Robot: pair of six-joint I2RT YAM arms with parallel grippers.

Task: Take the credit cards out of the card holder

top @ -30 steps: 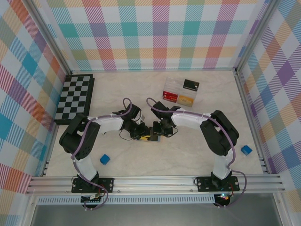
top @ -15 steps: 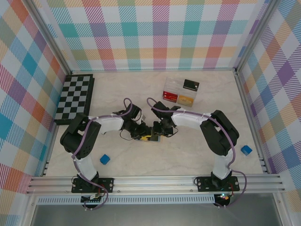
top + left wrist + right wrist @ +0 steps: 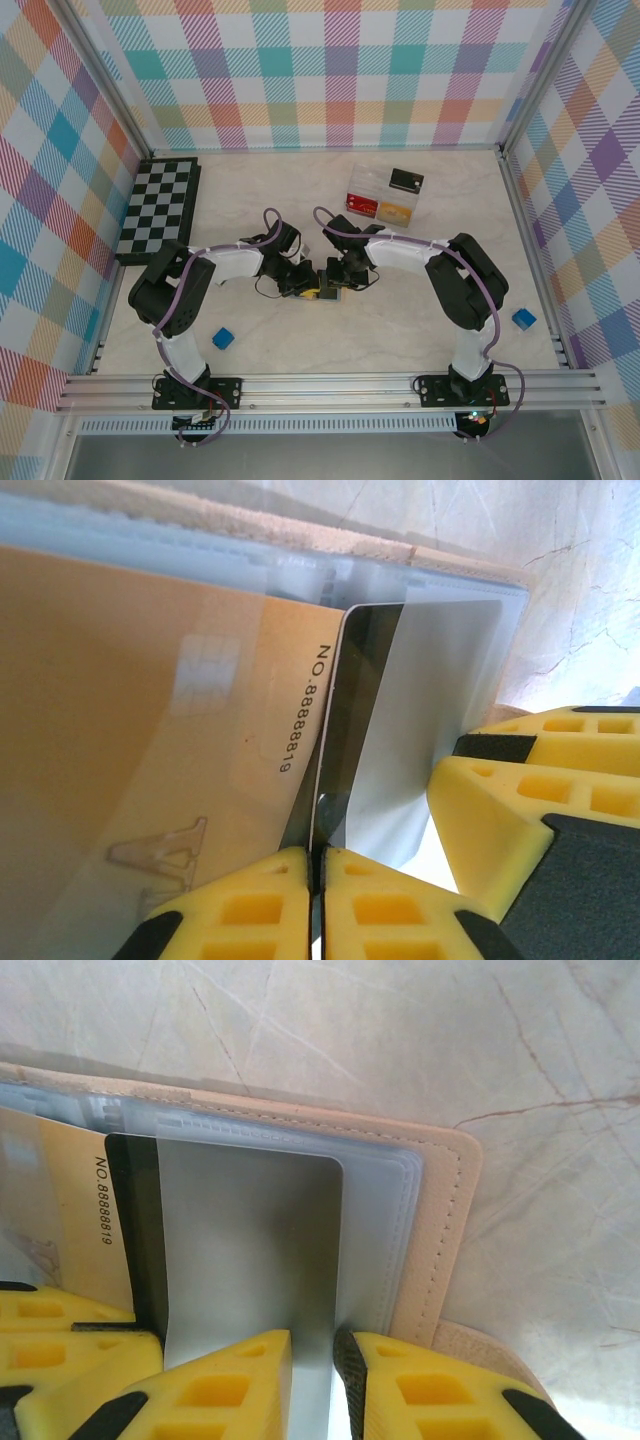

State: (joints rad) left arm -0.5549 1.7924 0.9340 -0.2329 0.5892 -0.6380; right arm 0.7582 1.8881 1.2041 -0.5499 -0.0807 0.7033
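The card holder lies open on the marble table, its tan rim framing pale blue sleeves. A grey-backed credit card with a black stripe sticks out of a sleeve, overlapping a gold card printed with a number. My left gripper is shut on the striped edge of the grey card. My right gripper is closed to a narrow gap on the holder's sleeve beside that card's other edge. From above, the left gripper and right gripper meet tip to tip at mid-table.
A folded chessboard lies at the back left. A clear compartment box stands behind the grippers. One blue cube sits front left and another front right. Checked walls close in three sides.
The left jaws have closed onto the grey card's edge. Both arms have stayed almost where they were, and the right jaws have narrowed slightly.
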